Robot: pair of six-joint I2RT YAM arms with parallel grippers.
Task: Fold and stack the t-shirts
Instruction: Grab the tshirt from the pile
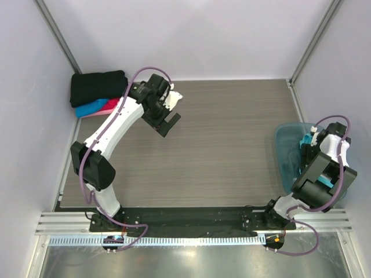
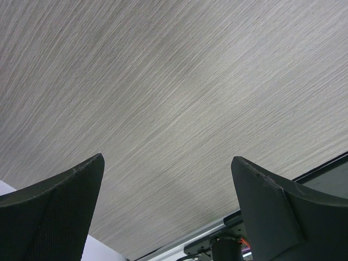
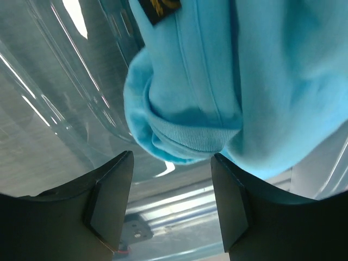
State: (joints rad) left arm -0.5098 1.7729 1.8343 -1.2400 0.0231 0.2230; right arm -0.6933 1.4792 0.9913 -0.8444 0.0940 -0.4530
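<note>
A turquoise t-shirt (image 3: 217, 81) lies bunched inside the translucent teal tub (image 1: 284, 145), and a bit of it shows by the right wrist (image 1: 305, 141). My right gripper (image 3: 171, 155) is down in the tub with its jaws apart. The shirt's ribbed collar hangs just past the fingertips, and the right finger (image 3: 234, 201) brushes the cloth. Folded t-shirts are stacked at the far left corner: black (image 1: 97, 87) on top, with blue (image 1: 93, 108) and pink-red (image 1: 113, 105) under it. My left gripper (image 1: 168, 123) hovers open over bare table (image 2: 174, 81), right of that stack.
The tub's clear wall (image 3: 70, 81) curves close around the right fingers. White walls and metal posts close in the table at the back and sides. The arm bases sit on a rail (image 1: 191, 220) at the near edge.
</note>
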